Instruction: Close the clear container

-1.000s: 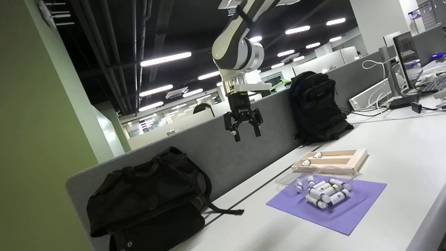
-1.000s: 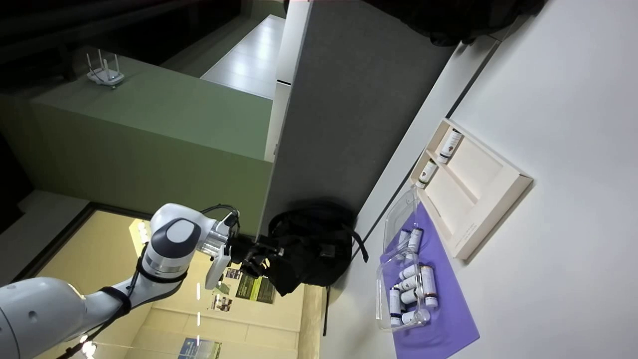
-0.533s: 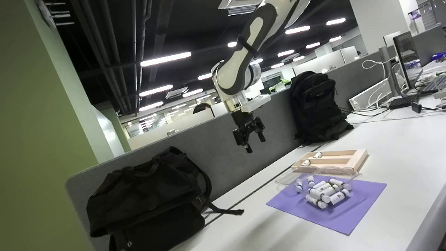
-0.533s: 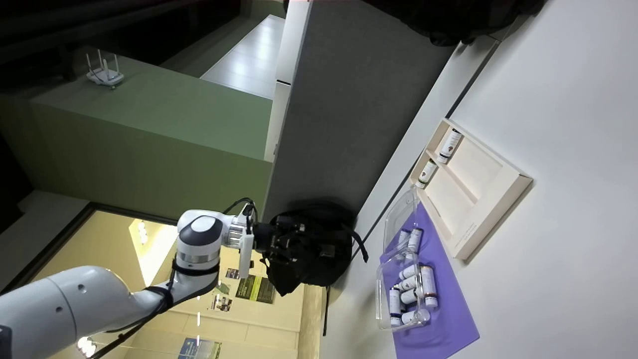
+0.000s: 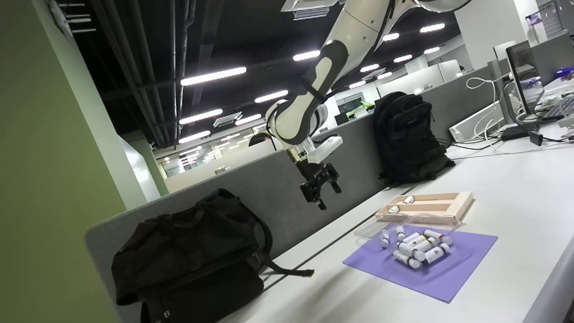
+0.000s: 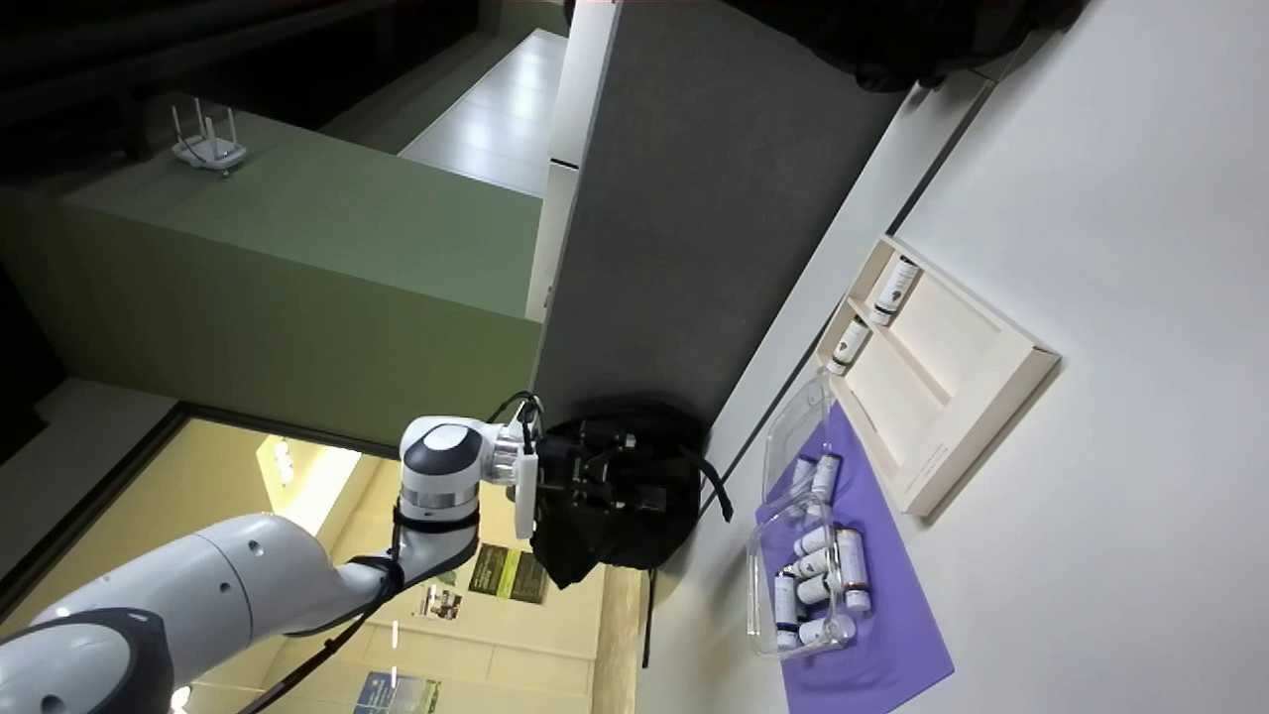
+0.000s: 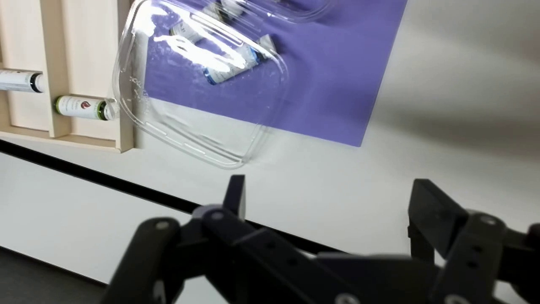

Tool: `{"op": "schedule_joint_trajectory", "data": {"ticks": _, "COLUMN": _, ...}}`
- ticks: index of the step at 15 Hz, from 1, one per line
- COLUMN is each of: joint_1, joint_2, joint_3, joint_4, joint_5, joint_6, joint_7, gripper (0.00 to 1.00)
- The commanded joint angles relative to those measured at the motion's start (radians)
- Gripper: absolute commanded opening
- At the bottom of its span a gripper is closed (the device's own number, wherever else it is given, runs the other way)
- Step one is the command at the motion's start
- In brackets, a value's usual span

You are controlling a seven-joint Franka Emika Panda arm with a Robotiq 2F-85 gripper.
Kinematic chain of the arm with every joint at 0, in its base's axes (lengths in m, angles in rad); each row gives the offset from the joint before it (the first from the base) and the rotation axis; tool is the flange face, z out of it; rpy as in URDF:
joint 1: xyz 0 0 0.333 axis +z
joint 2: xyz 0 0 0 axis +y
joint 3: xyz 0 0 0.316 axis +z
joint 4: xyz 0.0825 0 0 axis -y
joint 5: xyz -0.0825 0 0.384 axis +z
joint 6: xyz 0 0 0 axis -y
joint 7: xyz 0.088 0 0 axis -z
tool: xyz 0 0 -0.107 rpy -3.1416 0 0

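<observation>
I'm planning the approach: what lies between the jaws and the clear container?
In the wrist view, bare white tabletop shows between the jaws and the clear container.

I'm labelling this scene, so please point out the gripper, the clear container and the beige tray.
Gripper [image 7: 329, 192]: wrist view, midway between its open fingertips.
Clear container [image 7: 192, 89]: wrist view, on its open lid's panel.
Beige tray [image 6: 950, 332]: in an exterior view, on a compartment's bare floor.

Print about the place, none of it readable from here

A green-ringed bottle [image 7: 80, 107] in the wooden tray [image 6: 979, 433] shows a small red mark and blurred lettering; the tray's side carries tiny type, and the wall posters [image 6: 508, 573] are too small to make out.
</observation>
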Motion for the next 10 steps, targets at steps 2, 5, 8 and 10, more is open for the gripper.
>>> {"op": "schedule_joint_trajectory", "data": {"ticks": 2, "joint_1": 0.002, "joint_2": 0.002, "joint_3": 0.0, "joint_4": 0.011, "joint_5": 0.001, "joint_6": -0.009, "joint_7": 0.0, "gripper": 1.0}}
{"op": "schedule_joint_trajectory", "data": {"ticks": 5, "joint_1": 0.002, "joint_2": 0.002, "joint_3": 0.0, "joint_4": 0.012, "joint_5": 0.002, "joint_6": -0.01, "joint_7": 0.0, "gripper": 1.0}}
{"op": "schedule_joint_trajectory", "data": {"ticks": 8, "joint_1": 0.034, "joint_2": 0.09, "joint_3": -0.039, "joint_4": 0.146, "joint_5": -0.065, "joint_6": -0.04, "joint_7": 0.03, "gripper": 1.0}}
{"op": "schedule_joint_trajectory", "data": {"ticks": 10, "joint_1": 0.058, "joint_2": 0.156, "joint_3": -0.069, "joint_4": 0.239, "joint_5": -0.121, "joint_6": -0.058, "joint_7": 0.027, "gripper": 1.0}}
